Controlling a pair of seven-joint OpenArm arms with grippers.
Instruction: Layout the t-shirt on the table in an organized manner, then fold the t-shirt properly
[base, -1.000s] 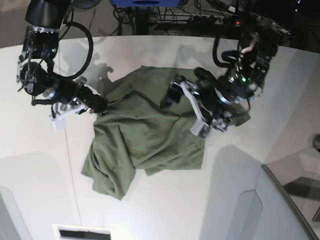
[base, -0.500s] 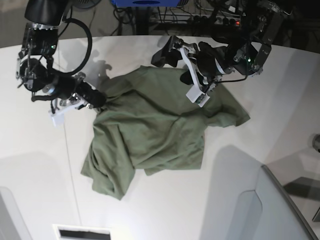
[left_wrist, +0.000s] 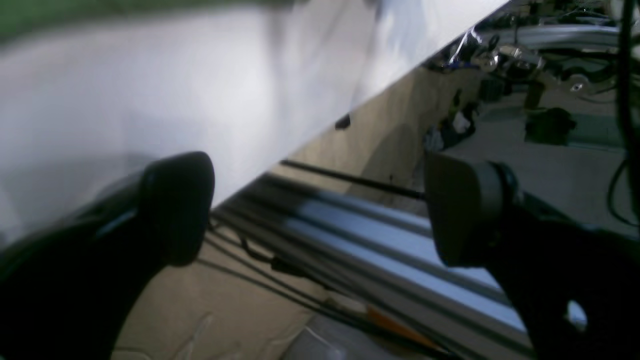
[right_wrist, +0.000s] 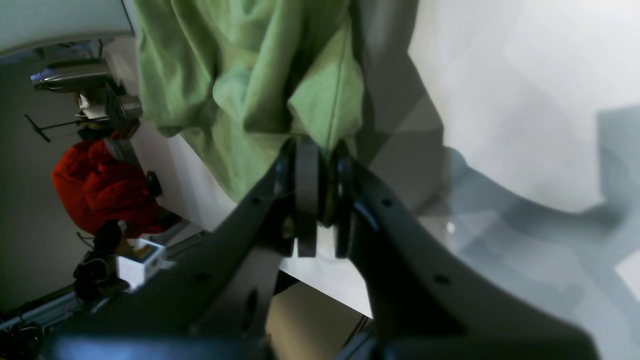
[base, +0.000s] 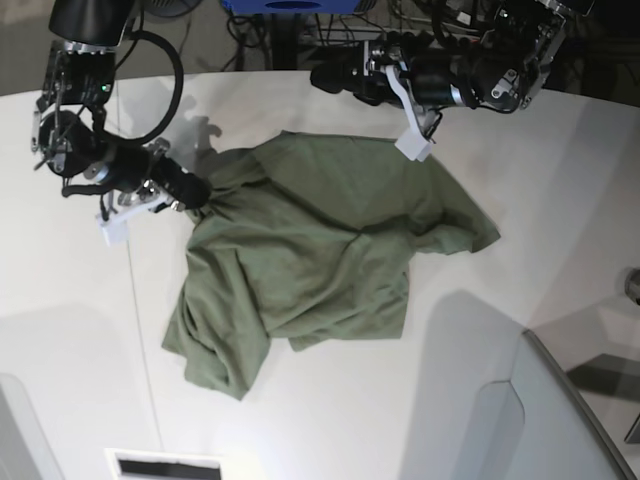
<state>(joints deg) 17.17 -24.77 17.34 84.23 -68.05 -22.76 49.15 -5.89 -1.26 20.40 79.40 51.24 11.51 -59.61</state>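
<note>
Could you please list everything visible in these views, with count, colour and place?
t-shirt: one, olive green, crumpled and partly spread across the middle of the table.
table: one, white, under the shirt, with a thin dark seam near the base view's left.
translucent panel: one, grey, lower right corner of the base view.
vent slot: one, dark in a white frame, bottom edge of the base view.
cables and equipment: several, dark, beyond the table's far edge.
red object: one, off the table in the right wrist view; I cannot tell what it is.
right gripper: one, black, shut on the t-shirt's edge at the base view's left.
left gripper: one, black, open and empty, raised near the table's far edge.
</note>
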